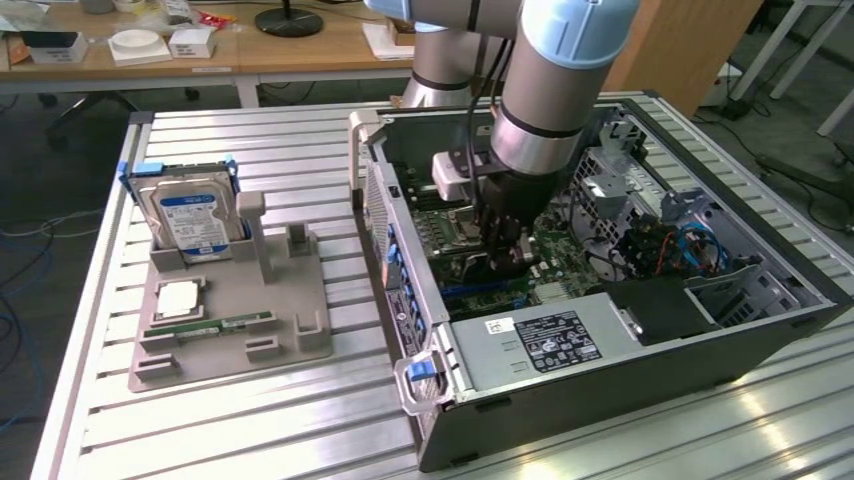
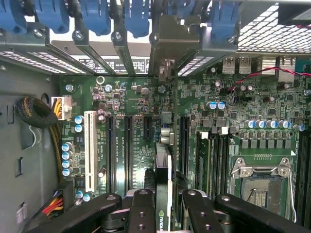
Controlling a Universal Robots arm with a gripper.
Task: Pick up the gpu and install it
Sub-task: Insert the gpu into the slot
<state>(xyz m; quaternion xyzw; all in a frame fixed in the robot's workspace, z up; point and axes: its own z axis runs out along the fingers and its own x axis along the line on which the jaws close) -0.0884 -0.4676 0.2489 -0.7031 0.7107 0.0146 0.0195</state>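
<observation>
1. In the middle of the exterior view, the robot arm (image 1: 554, 90) reaches down into the open computer case (image 1: 747, 330), which lies on the slatted metal table (image 1: 267, 420).
2. The end effector (image 1: 505, 262) is low inside the case, just above the green motherboard (image 1: 567, 262).
3. In the wrist view, the end effector (image 2: 164, 204) is closed on the gpu (image 2: 164, 174); its black fingers (image 2: 141, 213) press on the card from both sides.
4. The gpu stands on its thin edge, at the lower middle of the wrist view, between the fingers and over the long black slots (image 2: 129, 145) of the motherboard. I cannot tell if its lower edge already touches a slot.
5. A white slot (image 2: 90, 150) is at the left of the black ones in the wrist view, and the processor socket (image 2: 260, 187) is at the lower right.
6. At the left of the exterior view, a grey holder (image 1: 234, 310) lies on the table, well apart from the case. A hard drive (image 1: 194, 220) with a blue and white label stands upright in it, and a narrow green memory stick (image 1: 220, 325) lies flat in its front part.
</observation>
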